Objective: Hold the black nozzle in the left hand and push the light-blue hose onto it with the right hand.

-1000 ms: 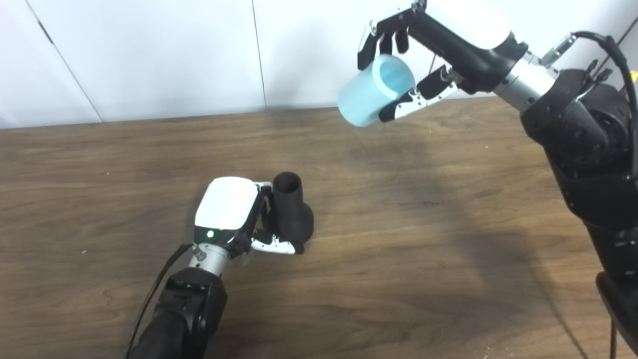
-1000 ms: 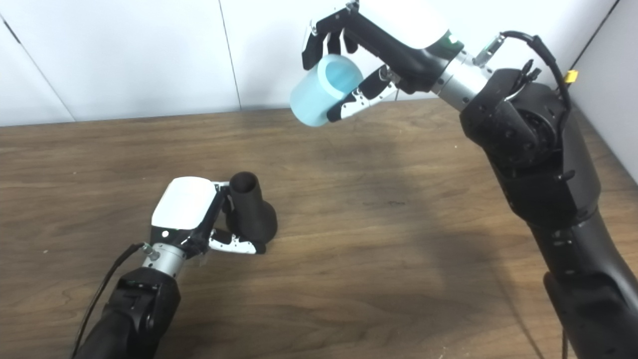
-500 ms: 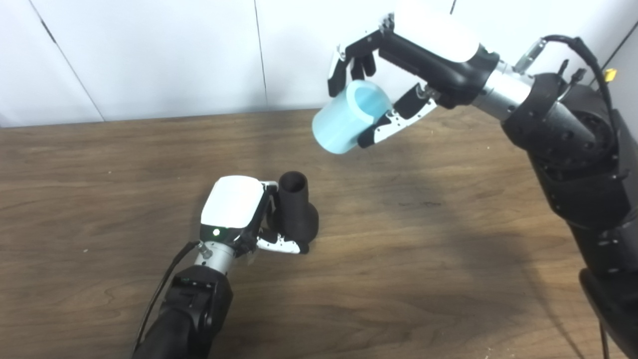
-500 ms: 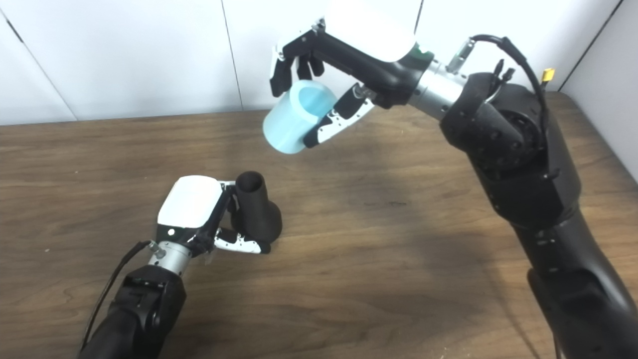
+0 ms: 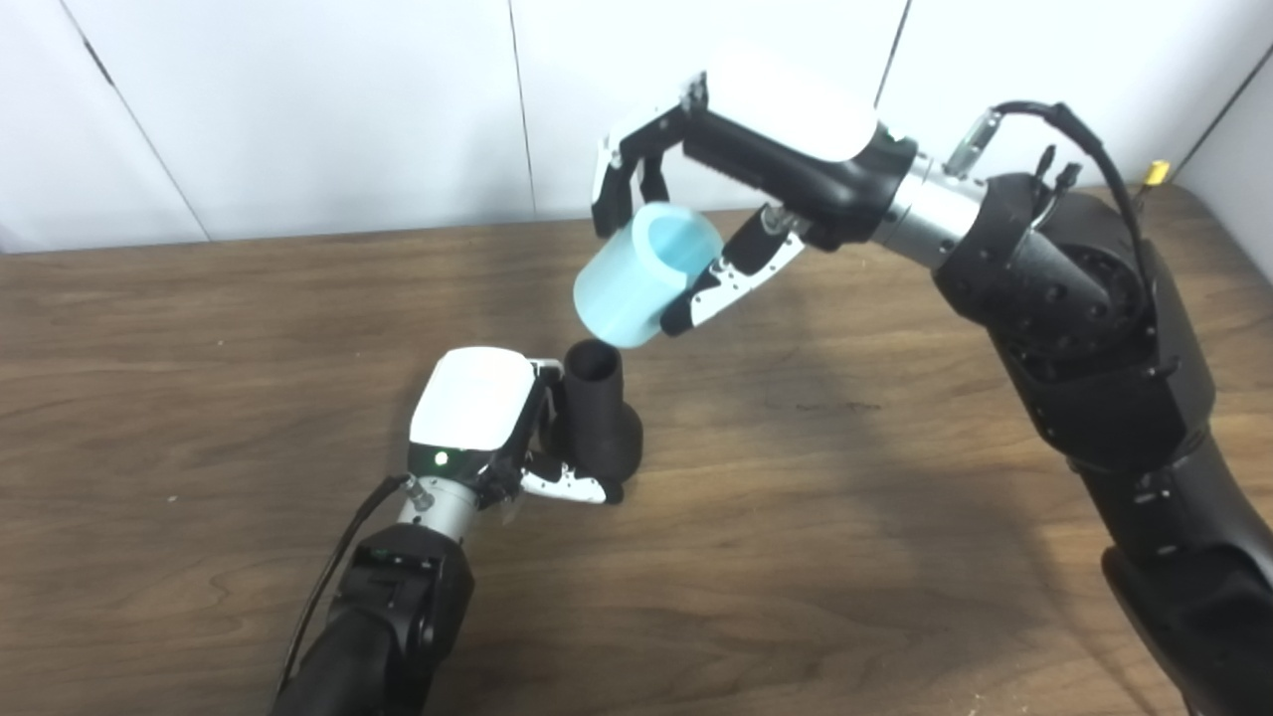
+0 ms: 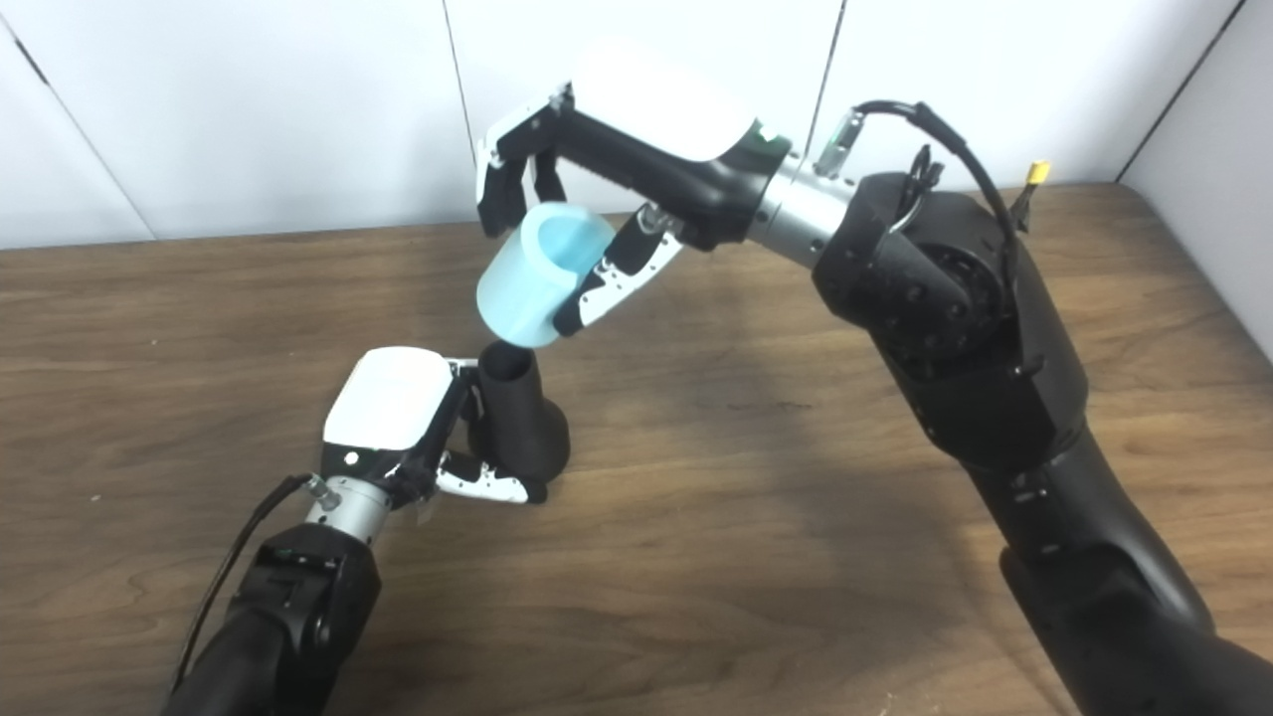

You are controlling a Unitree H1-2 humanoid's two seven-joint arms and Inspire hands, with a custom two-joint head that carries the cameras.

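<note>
1. The flared black plastic nozzle (image 5: 597, 418) was gripped upright on the brown wooden table (image 5: 845, 477) by the left hand (image 5: 482, 423).
2. The short light-blue tubular hose (image 5: 641, 273), clasped by the right hand (image 5: 736, 189), was held tilted at the nozzle's 1 o'clock, its lower rim just above the mouth.

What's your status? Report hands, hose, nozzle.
Left hand shut on nozzle, upright on table. Right hand shut on hose, tilted just above nozzle mouth. Not seated. Nothing between.

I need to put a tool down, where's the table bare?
Bare wood lies left of the left hand, and between the nozzle and the right arm. It is crowded where the right hand holds the hose over the nozzle.
</note>
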